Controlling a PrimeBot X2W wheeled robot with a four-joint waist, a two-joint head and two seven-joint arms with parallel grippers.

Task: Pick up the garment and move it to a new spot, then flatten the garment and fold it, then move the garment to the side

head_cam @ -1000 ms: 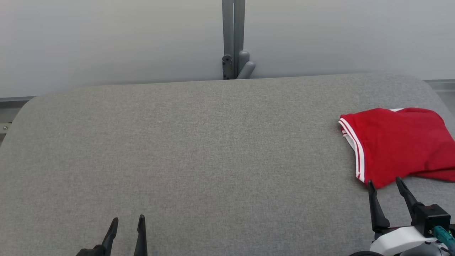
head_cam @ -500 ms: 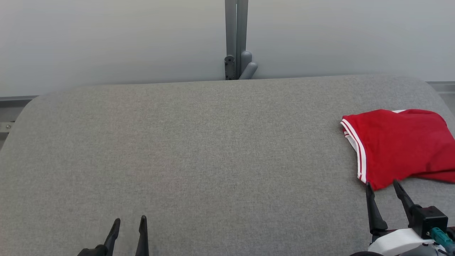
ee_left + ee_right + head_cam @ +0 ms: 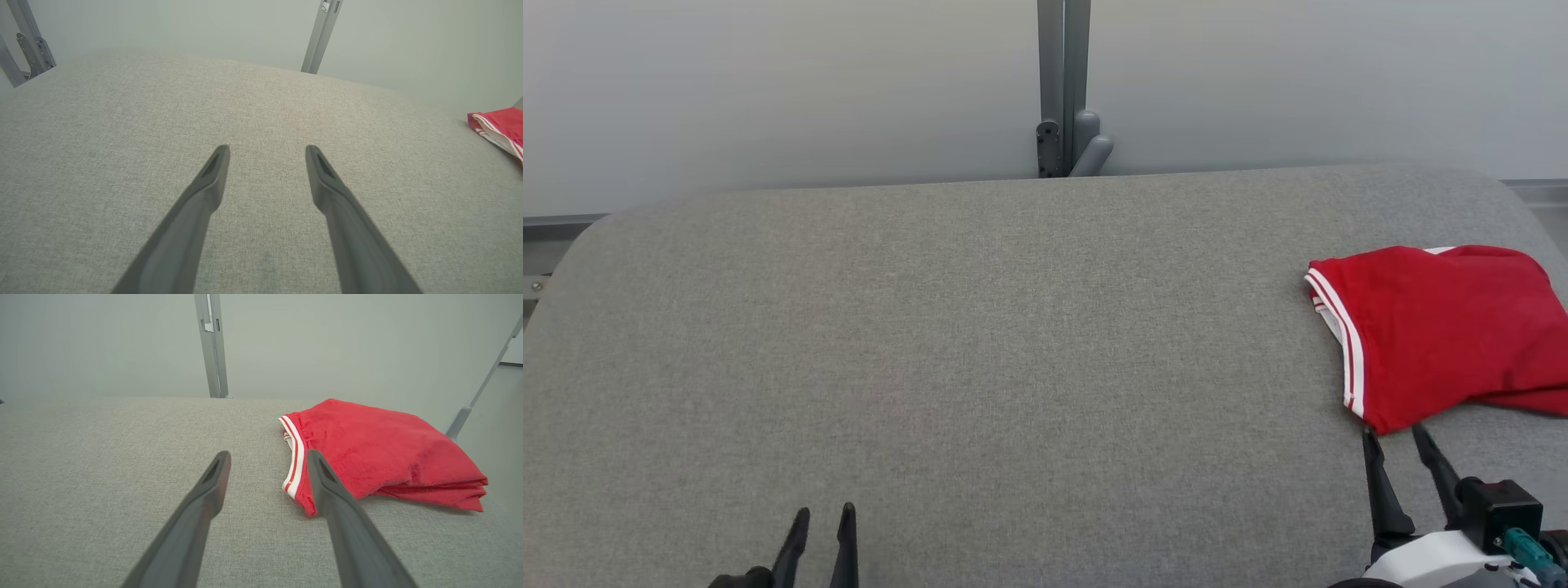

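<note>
A folded red garment (image 3: 1437, 327) with white-striped trim lies at the right end of the grey padded table (image 3: 980, 343). In the right wrist view the garment (image 3: 376, 453) sits just beyond and right of my fingers. My right gripper (image 3: 1396, 433) hovers open just in front of the garment's near corner, nothing between its fingers. At the lower left my left gripper (image 3: 825, 514) is open and empty over bare table, far from the garment. The left wrist view catches the garment's striped edge (image 3: 500, 128) at far right.
A grey metal post (image 3: 1062, 90) with a bracket stands behind the table's far edge against a pale wall. The table's rounded right edge lies just past the garment. Wide bare cloth stretches across the table's middle and left.
My right gripper has barely moved, staying by the garment's near corner, and is starting to close. The left gripper has sunk slightly lower in view. The garment has stayed put.
</note>
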